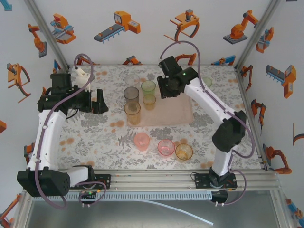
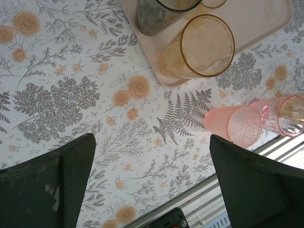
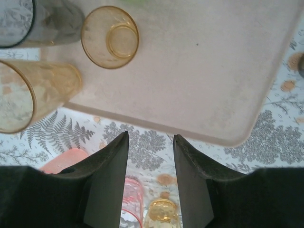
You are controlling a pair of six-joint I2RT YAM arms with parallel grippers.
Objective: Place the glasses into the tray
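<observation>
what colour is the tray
Pale pink; the tray shows best in the right wrist view.

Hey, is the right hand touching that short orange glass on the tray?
Apart. In the right wrist view the right hand is open and empty, with bare tray between it and the short orange glass.

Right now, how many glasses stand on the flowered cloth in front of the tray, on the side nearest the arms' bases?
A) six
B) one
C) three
C: a frosted pink glass, a clearer pink glass and an orange glass stand in a row on the flowered cloth, off the tray.
</observation>
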